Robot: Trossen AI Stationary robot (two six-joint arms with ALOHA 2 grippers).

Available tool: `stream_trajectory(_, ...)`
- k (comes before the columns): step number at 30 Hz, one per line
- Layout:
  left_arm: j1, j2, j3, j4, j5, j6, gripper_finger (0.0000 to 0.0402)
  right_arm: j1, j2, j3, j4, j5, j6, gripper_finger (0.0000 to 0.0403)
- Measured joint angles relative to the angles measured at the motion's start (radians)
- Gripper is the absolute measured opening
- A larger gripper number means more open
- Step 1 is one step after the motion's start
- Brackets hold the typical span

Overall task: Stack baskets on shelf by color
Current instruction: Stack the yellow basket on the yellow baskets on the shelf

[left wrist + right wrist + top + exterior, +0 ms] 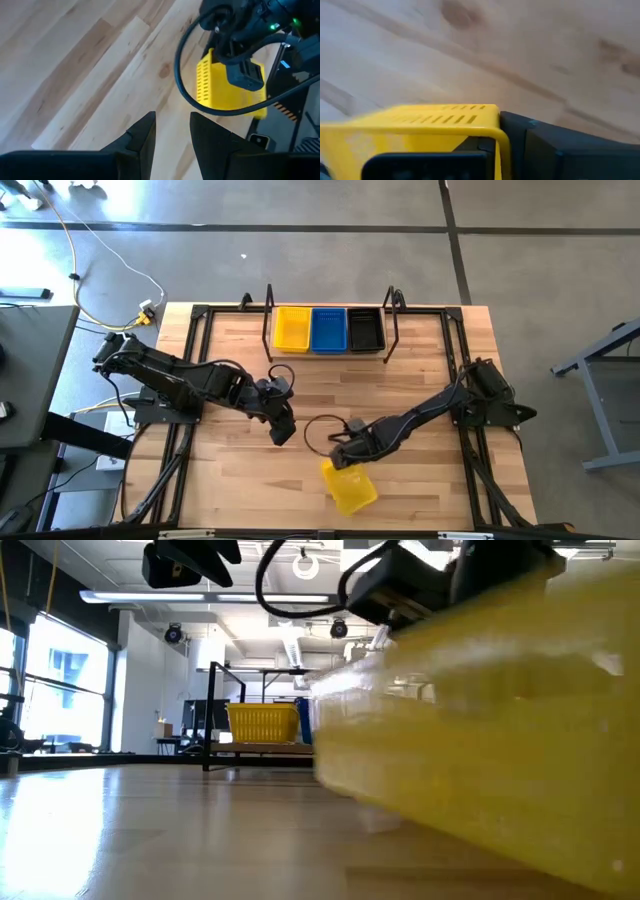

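1. My right hand (340, 464) is clamped on the rim of a yellow perforated plastic basket (350, 487), near the wooden desk's (240, 480) front edge.
2. My left hand (172, 131) hovers beside it, fingers slightly apart, empty.
3. The light-wood shelf (328, 352) carries yellow, blue and black baskets.

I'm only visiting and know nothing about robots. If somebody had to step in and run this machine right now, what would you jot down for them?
Right gripper: shut on the rim of a loose yellow basket near the table's front edge, one finger inside and one outside.
Left gripper: empty, jaws slightly apart, hanging over bare wood at mid-table.
Shelf at the back: yellow, blue and black baskets side by side. How many are in each pile cannot be told from above.
Left to do: carry the held yellow basket to the shelf and set it on the yellow one. No other loose baskets show on the table.
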Motion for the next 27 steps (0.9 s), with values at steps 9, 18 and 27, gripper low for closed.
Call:
stream_trajectory(9, -0.009, 0.000, 0.000, 0.014, 0.046, 0.136, 0.0112, -0.066, -0.024, 0.105, -0.056, 0.111, -0.054, 0.0001)
stream_trajectory(18, -0.058, 0.000, 0.000, 0.016, 0.039, 0.315, 0.0112, -0.185, -0.024, 0.267, -0.201, 0.191, -0.137, 0.0000)
stream_trajectory(27, -0.122, 0.000, 0.000, 0.015, -0.070, 0.518, 0.0112, -0.300, -0.026, 0.383, -0.257, 0.226, -0.247, 0.0000)
